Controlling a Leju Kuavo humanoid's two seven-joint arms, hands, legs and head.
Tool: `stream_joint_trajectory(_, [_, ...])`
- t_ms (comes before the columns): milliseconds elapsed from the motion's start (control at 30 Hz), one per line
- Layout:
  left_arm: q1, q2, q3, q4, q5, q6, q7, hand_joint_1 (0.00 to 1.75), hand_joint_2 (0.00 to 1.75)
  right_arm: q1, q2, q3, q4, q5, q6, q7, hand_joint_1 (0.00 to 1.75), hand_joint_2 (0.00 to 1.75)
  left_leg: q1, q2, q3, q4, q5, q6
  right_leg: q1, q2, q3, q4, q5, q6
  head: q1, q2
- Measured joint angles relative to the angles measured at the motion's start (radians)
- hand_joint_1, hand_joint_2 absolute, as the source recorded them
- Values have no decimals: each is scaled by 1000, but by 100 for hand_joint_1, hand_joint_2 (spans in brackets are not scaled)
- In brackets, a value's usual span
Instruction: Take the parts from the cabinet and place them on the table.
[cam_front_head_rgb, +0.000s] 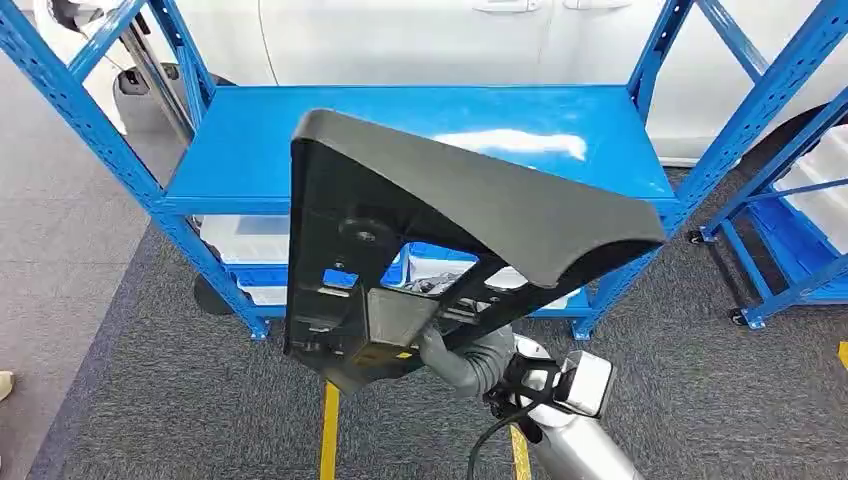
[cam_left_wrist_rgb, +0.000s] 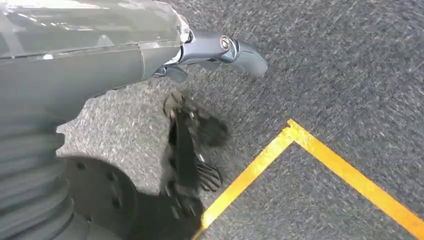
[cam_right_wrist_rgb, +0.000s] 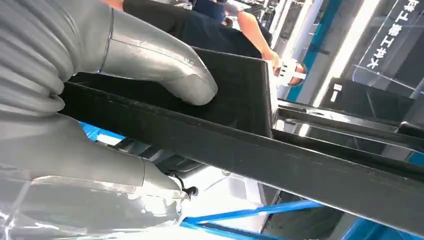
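I've got the black panel part gripped in my right hand, held up tilted in front of the blue cabinet, clear of its shelf. Right wrist view: thumb pressed on one face of the part, fingers under its edge. Left hand hangs over grey carpet near a yellow floor line, fingers loose, holding nothing.

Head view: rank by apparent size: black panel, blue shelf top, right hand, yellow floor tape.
1. black panel and blue shelf top: unsure, the panel sits nearer the camera and hides part of the shelf
2. right hand
3. yellow floor tape
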Motion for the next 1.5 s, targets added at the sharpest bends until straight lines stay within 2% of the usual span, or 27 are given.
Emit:
stream_joint_trajectory(33, [-1,0,0,0,0,-1,-2,0,175,2,-3,-2,-4,1,-2,-2,175,175,-5,-2,15,-35,-6,3,0,-1,-2,3,6,6,0,0])
stream_joint_trajectory(133, [0,4,0,0,0,-2,-3,0,175,9,-8,-7,-13,2,-3,-4,175,175,-8,-2,-5,-33,13,21,-1,0,-3,-6,33,25,0,0])
stream_joint_trajectory(167, [1,4,0,0,0,-2,-3,0,175,11,-11,-8,-16,2,-2,-4,175,175,-2,7,-14,-41,28,29,-7,2,-10,2,24,31,0,0])
stream_joint_trajectory(233, [-1,5,0,0,0,-2,-5,0,175,12,-14,-10,-23,2,0,-4,175,175,-3,9,-37,-41,48,43,-8,3,-43,90,-96,37,0,0])
stream_joint_trajectory(300, [0,6,1,0,0,0,-7,0,175,12,-14,-10,-28,1,7,-2,175,175,-4,9,-64,-40,66,44,-9,3,-84,245,-185,43,0,0])
stream_joint_trajectory(333, [1,7,2,0,1,2,-6,0,175,12,-14,-10,-29,0,8,-2,175,175,-5,9,-79,-38,76,42,-9,3,-94,305,-189,45,0,0])
stream_joint_trajectory(367, [1,7,3,0,1,3,-5,0,175,13,-14,-10,-29,0,9,-1,175,175,-5,9,-90,-37,84,41,-9,3,-85,318,-165,44,0,0])
stream_joint_trajectory(400, [1,7,3,0,1,4,-4,0,175,13,-14,-10,-29,-1,10,0,175,175,-6,9,-101,-36,91,39,-9,3,-53,287,-129,42,0,0])
stream_joint_trajectory(467, [1,7,3,0,1,6,1,0,175,12,-14,-10,-32,-3,11,0,175,175,-6,7,-111,-35,102,35,-6,3,70,115,-79,30,0,0])
stream_joint_trajectory(500, [1,5,3,0,1,7,3,0,175,9,-14,-10,-36,-4,11,0,175,175,-6,7,-112,-33,106,32,-3,3,132,24,-92,21,0,0])
stream_joint_trajectory(533, [0,5,3,0,1,8,3,0,175,6,-14,-10,-39,-4,11,0,175,175,-11,7,-116,-30,111,26,2,3,162,-31,-113,17,0,0])
stream_joint_trajectory(633, [0,5,3,0,1,14,8,0,175,6,-14,-10,-41,-9,15,0,175,175,-8,8,-119,-34,126,6,6,4,150,-33,-107,4,0,0])
stream_joint_trajectory(667, [0,7,3,0,1,17,8,0,175,6,-13,-11,-44,-11,18,0,175,175,-10,7,-124,-29,123,2,-8,2,152,-44,-95,-7,0,0])
stream_joint_trajectory(733, [0,6,3,0,1,19,10,0,175,5,-13,-11,-46,-15,26,-1,175,175,-7,5,-157,49,53,-7,-6,-1,142,-45,-85,-19,0,0])
stream_joint_trajectory(800, [3,6,4,0,0,20,11,0,175,7,-13,-10,-46,-15,27,-2,175,175,-1,5,-223,220,-34,-15,-3,-2,129,-42,-78,-21,0,0])
stream_joint_trajectory(833, [4,6,4,0,0,20,12,0,175,7,-13,-10,-46,-15,28,-2,175,175,-1,5,-244,282,-53,-19,-3,-2,122,-38,-76,-20,0,0])
stream_joint_trajectory(900, [4,7,5,0,0,21,13,0,175,8,-13,-10,-46,-15,28,-2,175,175,1,5,-215,252,-16,-21,-4,-1,112,-29,-74,-18,0,0])
stream_joint_trajectory(967, [3,7,7,0,0,22,13,0,175,7,-13,-10,-50,-15,28,-2,175,175,3,5,-109,70,63,-19,-5,0,108,-17,-78,-13,0,0])
stream_joint_trajectory(1000, [2,8,8,0,0,22,13,0,175,7,-13,-10,-53,-15,28,-2,175,175,4,2,-71,-7,61,-15,-5,1,105,-11,-81,-9,0,0])
stream_joint_trajectory(1033, [1,8,9,0,0,23,14,0,175,5,-13,-10,-56,-15,28,-2,175,175,2,-8,-56,-10,57,-7,-3,5,96,-9,-79,-1,0,0])
stream_joint_trajectory(1133, [3,7,10,0,0,25,18,0,175,3,-12,-9,-66,-17,29,-2,175,175,-3,-6,-69,-15,59,6,-1,11,93,-9,-71,15,0,0])
stream_joint_trajectory(1200, [0,6,10,0,0,25,20,0,175,3,-12,-8,-75,-10,29,-3,175,175,6,6,-69,-25,69,20,-2,12,85,9,-88,26,0,0])
stream_joint_trajectory(1300, [0,7,10,0,0,24,19,0,175,7,-14,-6,-89,18,25,-5,175,175,3,22,-79,-25,72,33,-7,10,-17,224,-204,36,0,0])
stream_joint_trajectory(1333, [0,7,10,0,0,22,17,0,175,11,-15,-6,-94,28,23,-5,175,175,3,28,-82,-24,73,33,-8,10,-51,293,-224,38,0,0])
stream_joint_trajectory(1400, [1,7,10,0,0,20,13,0,175,15,-18,-5,-102,49,13,-5,175,175,2,41,-83,-23,73,33,-9,9,-48,289,-193,38,0,0])
stream_joint_trajectory(1467, [-3,6,10,0,0,16,12,0,175,10,-21,-4,-111,62,3,-5,175,175,2,54,-81,-20,71,31,-8,-7,40,114,-99,32,0,0])
stream_joint_trajectory(1500, [-4,6,10,0,0,13,11,0,175,0,-21,-4,-112,64,0,-4,175,175,1,61,-79,-19,70,28,-5,-37,86,23,-67,26,0,0])
